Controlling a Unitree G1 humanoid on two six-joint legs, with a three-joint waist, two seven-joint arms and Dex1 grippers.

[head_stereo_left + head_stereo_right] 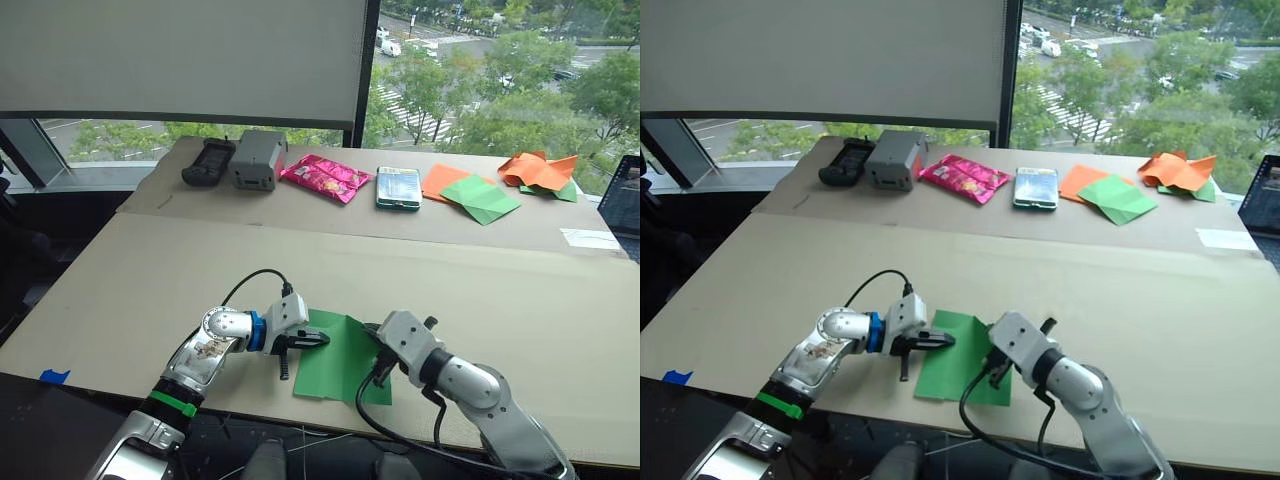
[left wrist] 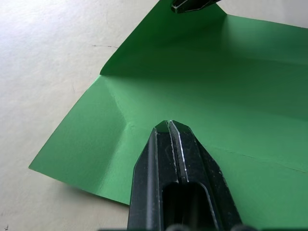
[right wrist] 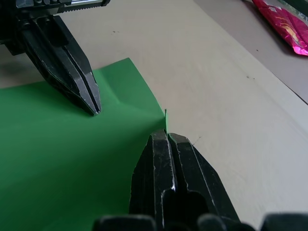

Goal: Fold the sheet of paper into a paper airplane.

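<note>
Sheet of paper point(image 1: 335, 358): bright green. Desk point(image 1: 520, 300): plain beige. Snack packet point(image 1: 324, 177): pink, patterned. Folded paper point(image 1: 481, 198): paler green. Crumpled paper point(image 1: 535, 170): orange. Both grippers' jaws: black.

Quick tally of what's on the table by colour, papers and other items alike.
Green: 3, the bright green creased sheet of paper, a paler green diamond-shaped folded paper, a green scrap under the crumpled paper
Orange: 2, a flat orange paper, a crumpled orange paper
Pink: 1, a pink foil snack packet
Black: 1, a black device
Grey: 1, a grey box
Teal: 1, a teal-edged object
Total: 9
</note>
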